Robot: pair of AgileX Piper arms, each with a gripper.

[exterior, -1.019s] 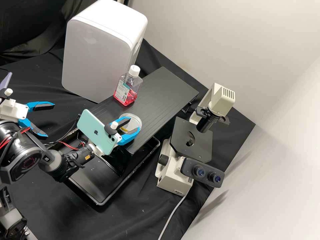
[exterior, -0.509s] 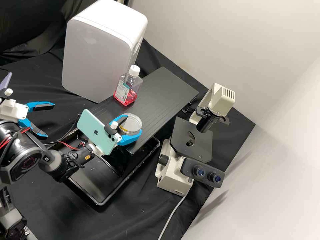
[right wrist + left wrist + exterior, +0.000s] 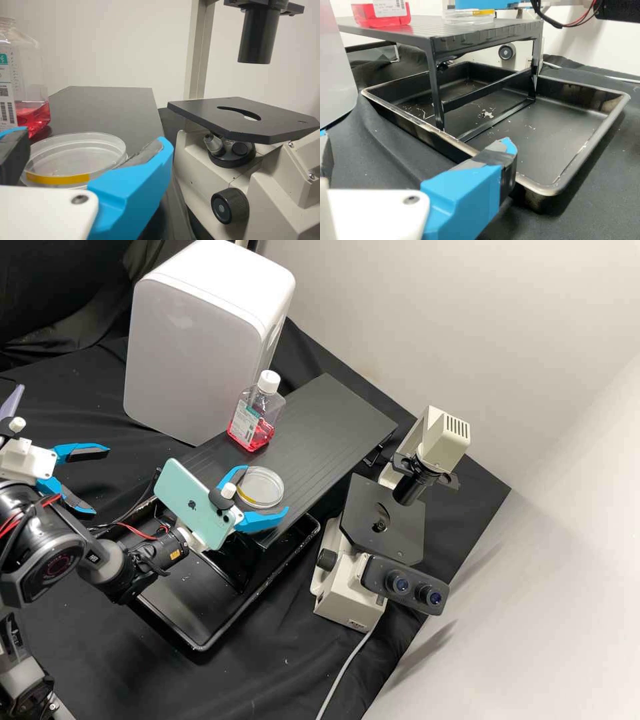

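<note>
A clear petri dish [image 3: 257, 485] with a yellow strip on its side sits on the near end of the black rack shelf [image 3: 320, 427]. My right gripper [image 3: 265, 490] stands open around the dish, one blue finger on each side and a gap to the rim. In the right wrist view the dish [image 3: 75, 157] lies between the fingers [image 3: 135, 177]. My left gripper [image 3: 100, 480] hangs open over the black cloth at the far left, holding nothing. One of its fingers [image 3: 487, 170] is near the corner of the black tray [image 3: 600, 135].
A bottle of red liquid [image 3: 254, 415] with a white cap stands on the shelf's left edge, next to a white box [image 3: 200, 333]. A microscope [image 3: 393, 520] stands right of the rack, its stage [image 3: 240, 117] close to the dish. The black tray [image 3: 200, 627] lies under the rack.
My right gripper's fingers have spread apart from the petri dish, which stays on the shelf. The left arm has not moved.
</note>
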